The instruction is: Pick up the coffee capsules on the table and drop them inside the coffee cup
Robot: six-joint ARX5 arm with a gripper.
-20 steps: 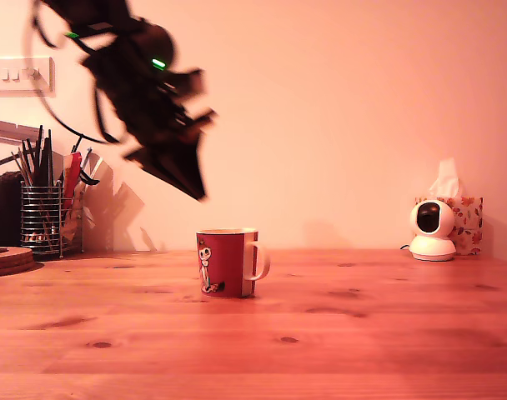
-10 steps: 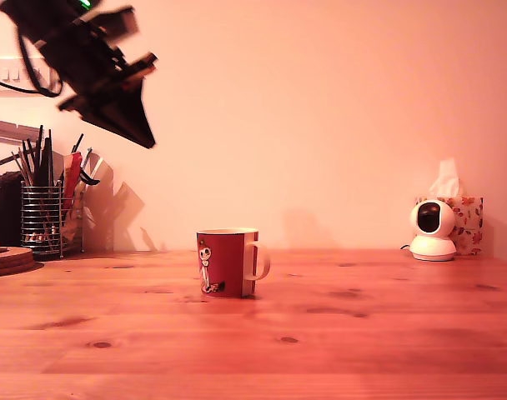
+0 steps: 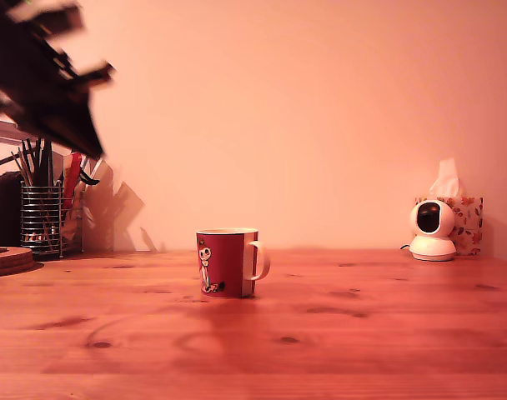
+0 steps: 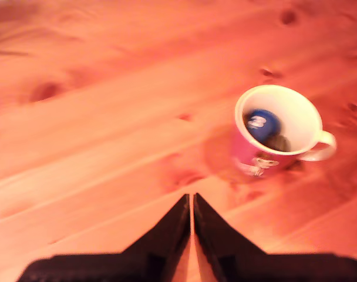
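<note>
The red coffee cup (image 3: 226,262) with a white handle and a cartoon figure stands on the wooden table (image 3: 337,333), near the middle in the exterior view. From the wrist view the coffee cup (image 4: 302,120) holds a dark blue capsule (image 4: 262,123) with a white mark, and a darker capsule (image 4: 278,141) lies beside it inside. My gripper (image 3: 91,143) hangs high at the exterior view's upper left, far above and left of the cup. In the wrist view the gripper (image 4: 191,202) is shut, its fingers pressed together with nothing between them.
A wire utensil holder (image 3: 43,218) full of tools stands at the back left, with a round wooden board (image 3: 7,258) beside it. At the back right a small white camera (image 3: 432,230) sits in front of a tissue box (image 3: 464,220).
My arm has swung up and to the exterior view's left, away from above the cup, and now sits partly out of frame. The cup has not moved.
</note>
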